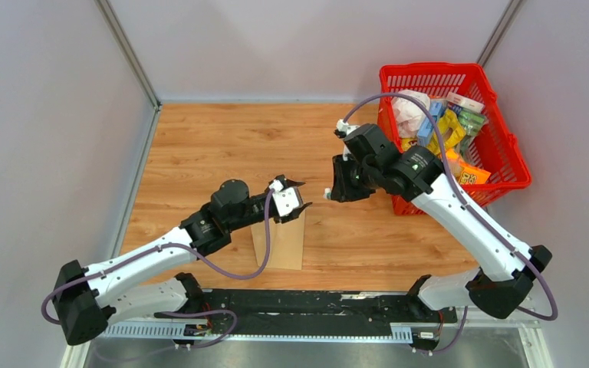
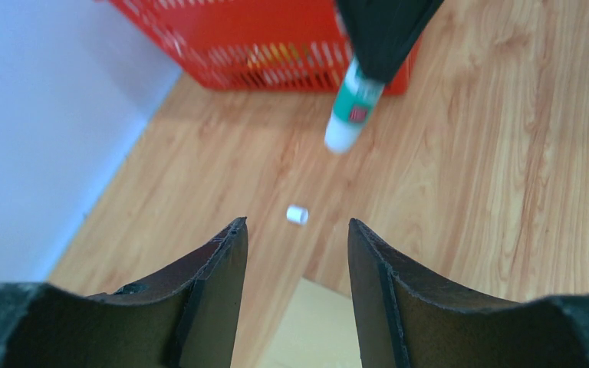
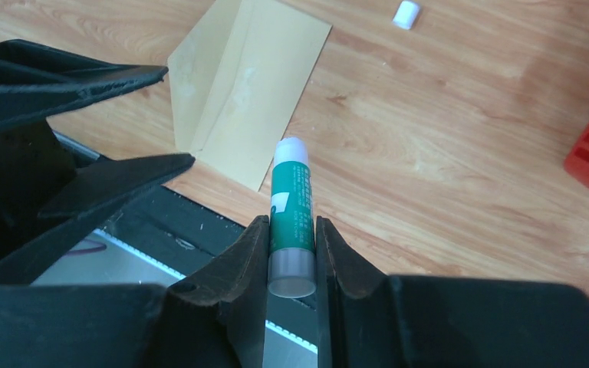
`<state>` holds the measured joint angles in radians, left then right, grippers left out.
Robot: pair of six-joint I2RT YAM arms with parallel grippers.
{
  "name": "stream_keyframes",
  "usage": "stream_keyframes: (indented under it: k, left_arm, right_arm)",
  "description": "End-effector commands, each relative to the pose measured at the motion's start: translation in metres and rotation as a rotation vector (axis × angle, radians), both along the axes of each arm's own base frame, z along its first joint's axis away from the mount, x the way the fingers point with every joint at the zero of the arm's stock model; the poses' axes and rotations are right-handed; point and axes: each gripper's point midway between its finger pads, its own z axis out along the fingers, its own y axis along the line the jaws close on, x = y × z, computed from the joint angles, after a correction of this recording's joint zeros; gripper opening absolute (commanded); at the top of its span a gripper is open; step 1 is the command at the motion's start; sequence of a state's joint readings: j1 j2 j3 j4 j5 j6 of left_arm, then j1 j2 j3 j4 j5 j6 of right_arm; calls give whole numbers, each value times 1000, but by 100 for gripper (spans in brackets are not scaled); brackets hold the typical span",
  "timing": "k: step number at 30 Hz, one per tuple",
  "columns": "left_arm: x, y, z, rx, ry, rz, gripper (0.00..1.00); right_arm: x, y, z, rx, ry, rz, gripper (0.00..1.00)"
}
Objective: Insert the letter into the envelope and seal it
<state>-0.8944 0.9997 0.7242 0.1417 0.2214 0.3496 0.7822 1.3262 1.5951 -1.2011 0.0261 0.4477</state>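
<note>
The tan envelope [image 1: 284,241] lies flat on the wooden table near the front edge, and in the right wrist view [image 3: 264,100] its flap [image 3: 192,84] is folded out to the side. The letter does not show in any view. My right gripper [image 1: 330,192] is shut on a green glue stick [image 3: 291,203] with its white tip uncovered, and holds it in the air just right of the envelope. My left gripper [image 1: 291,195] is open and empty above the envelope's far end, facing the glue stick [image 2: 350,115]. A small white cap [image 2: 297,215] lies on the table.
A red plastic basket [image 1: 506,134] full of packaged goods stands at the back right. The cap also shows in the right wrist view [image 3: 406,14]. The black base rail [image 1: 314,303] runs along the table's front edge. Grey walls enclose the table.
</note>
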Motion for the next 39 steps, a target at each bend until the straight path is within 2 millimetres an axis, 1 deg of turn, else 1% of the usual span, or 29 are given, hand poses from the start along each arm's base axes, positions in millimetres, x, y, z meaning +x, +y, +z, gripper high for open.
stream_keyframes:
  k: [1, 4, 7, 8, 11, 16, 23, 26, 33, 36, 39]
  left_arm:
    - [-11, -14, 36, -64, -179, -70, 59]
    - [-18, -20, 25, -22, -169, -101, 59]
    - [-18, -19, 14, 8, -151, -100, 59]
    - [-19, -20, 14, 6, -154, -100, 59]
    - [-18, -18, 5, 35, -152, -99, 60]
    - [-18, -23, -10, 77, -117, -118, 62]
    - [-14, -30, -9, 44, -110, -108, 63]
    - [-10, -30, -11, 37, -102, -86, 63]
    - [-8, -31, -12, 17, -81, -75, 63]
    - [-9, -31, -13, 14, -74, -71, 61]
    - [-8, -31, -15, 12, -65, -65, 57]
  right_arm:
    - [-4, 18, -5, 45, 63, 48, 0]
    - [3, 22, -6, 38, 60, 40, 0]
    - [8, 26, -4, 39, 53, 35, 0]
    - [9, 28, -4, 42, 57, 37, 0]
    - [7, 33, -6, 53, 78, 49, 0]
    - [8, 39, 0, 74, 84, 61, 0]
    - [6, 46, 1, 92, 107, 78, 0]
    - [5, 48, 0, 99, 114, 83, 0]
    - [2, 52, 1, 124, 132, 96, 0]
    - [1, 53, 2, 130, 130, 97, 0]
    - [1, 53, 4, 133, 126, 97, 0]
